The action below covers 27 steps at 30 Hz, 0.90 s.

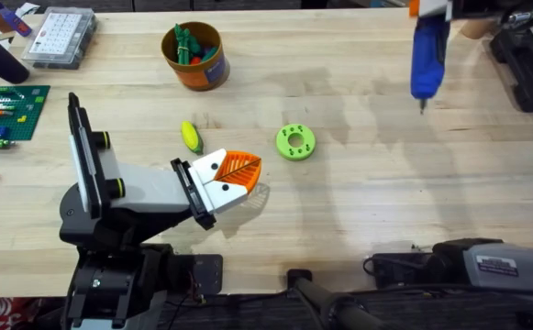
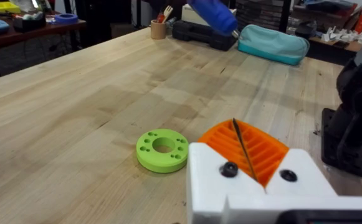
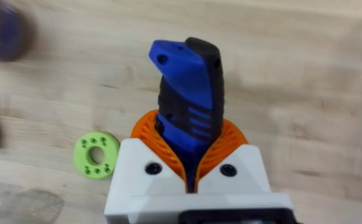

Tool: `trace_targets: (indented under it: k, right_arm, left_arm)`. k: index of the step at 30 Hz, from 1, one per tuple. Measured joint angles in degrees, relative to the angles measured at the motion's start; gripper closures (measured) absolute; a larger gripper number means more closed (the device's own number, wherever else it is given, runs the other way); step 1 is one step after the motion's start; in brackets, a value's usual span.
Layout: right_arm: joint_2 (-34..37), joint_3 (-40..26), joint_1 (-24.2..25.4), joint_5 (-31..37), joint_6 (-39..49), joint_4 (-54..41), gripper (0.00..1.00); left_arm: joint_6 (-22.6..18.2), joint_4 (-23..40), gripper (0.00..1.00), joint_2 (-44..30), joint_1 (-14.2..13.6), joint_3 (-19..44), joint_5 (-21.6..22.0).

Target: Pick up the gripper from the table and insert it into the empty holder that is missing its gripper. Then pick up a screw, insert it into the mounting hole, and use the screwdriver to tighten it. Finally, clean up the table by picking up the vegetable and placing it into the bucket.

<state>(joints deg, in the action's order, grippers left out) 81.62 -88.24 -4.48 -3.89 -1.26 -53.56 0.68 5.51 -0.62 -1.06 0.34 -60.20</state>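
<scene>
Right gripper (image 3: pixel 190 165) clamped on screwdriver (image 1: pixel 427 57) near table's (image 1: pixel 385 174) far right edge, bit down; left gripper (image 1: pixel 238 174) closed, empty, near table's middle.

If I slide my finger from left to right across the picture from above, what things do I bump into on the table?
Clear box → bucket → corn → left gripper → green ring → blue screwdriver, held up by the right gripper.

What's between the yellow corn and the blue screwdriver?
In the overhead view, the green ring lies between the corn and the screwdriver; the rest is bare table.
</scene>
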Motion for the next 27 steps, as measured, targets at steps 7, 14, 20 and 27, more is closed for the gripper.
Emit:
trace_targets:
  k: [7,14,20,27]
  right_arm:
    - [-2.26,-0.05,-1.24,-0.22,0.01,1.74,0.959]
    - [-5.06,-0.05,-1.89,-0.25,0.01,2.03,0.961]
    - [-5.08,-0.05,-1.89,-0.85,0.01,3.1,0.959]
    - [-8.53,-0.05,-2.25,-7.73,0.0,10.91,0.959]
  left_arm:
    - [0.0,-0.01,0.983,-0.02,0.02,0.0,-0.02]
    - [0.01,-0.01,0.983,0.0,0.02,0.0,-0.03]
    - [0.01,-0.01,0.983,0.0,0.02,0.0,-0.02]
    - [0.01,-0.01,0.983,0.0,0.02,0.0,-0.04]
